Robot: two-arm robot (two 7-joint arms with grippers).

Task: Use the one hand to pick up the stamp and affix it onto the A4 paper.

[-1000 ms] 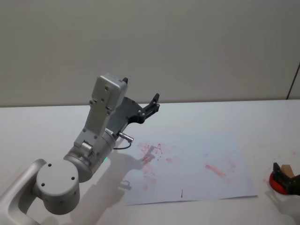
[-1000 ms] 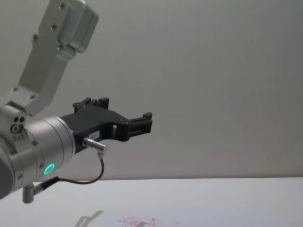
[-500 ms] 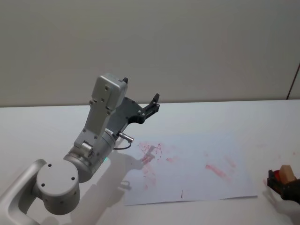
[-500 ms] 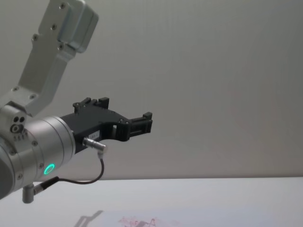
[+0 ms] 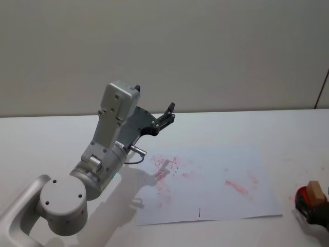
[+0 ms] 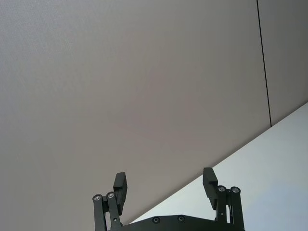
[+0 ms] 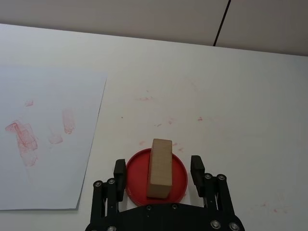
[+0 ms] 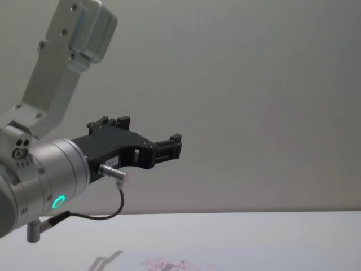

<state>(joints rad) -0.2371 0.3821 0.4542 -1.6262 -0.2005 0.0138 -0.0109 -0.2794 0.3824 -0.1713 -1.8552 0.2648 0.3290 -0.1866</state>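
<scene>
Left pincer [image 6: 164, 174] raised, spread, right pincer [image 7: 158, 162] spread

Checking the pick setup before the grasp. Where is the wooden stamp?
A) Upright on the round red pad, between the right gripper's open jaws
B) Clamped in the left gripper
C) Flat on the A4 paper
A: the stamp stands on the red pad, off the A4 paper, with gaps to the right gripper jaws either side; the left gripper is raised, open and empty.

The right claw [image 7: 158, 164] has drawn back, uncovering the stamp [image 5: 317, 191].
</scene>
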